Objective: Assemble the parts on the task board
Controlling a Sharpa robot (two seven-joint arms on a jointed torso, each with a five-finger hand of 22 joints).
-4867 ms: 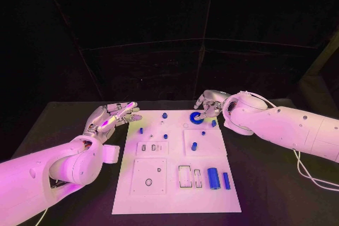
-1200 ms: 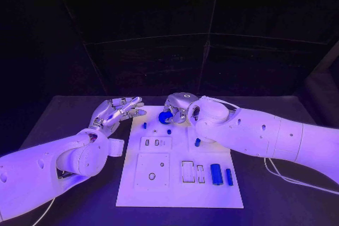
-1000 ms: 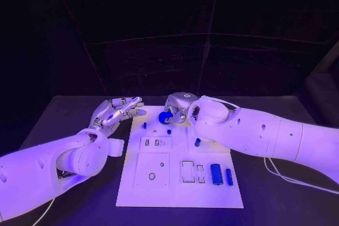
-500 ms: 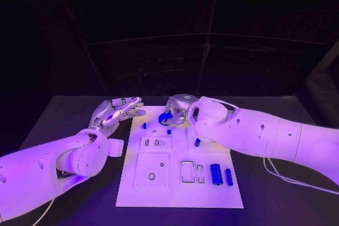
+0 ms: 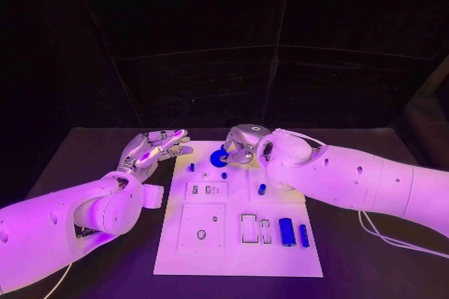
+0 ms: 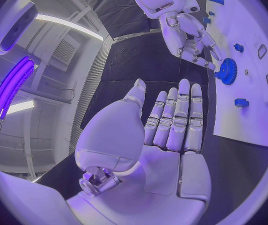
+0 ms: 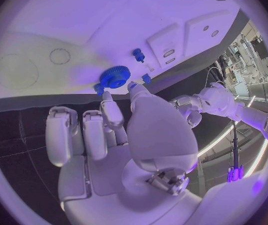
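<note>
Blue gear (image 7: 115, 77) at right hand (image 5: 242, 143) fingertips (contact unclear), teeth plain wrist-side.

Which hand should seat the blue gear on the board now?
Right. The right hand has just let go of the blue gear at the task board's far end; the left hand hangs open, beside the board.

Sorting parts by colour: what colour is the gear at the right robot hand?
Blue. The gear shows best in the right wrist view, at the right robot hand.
</note>
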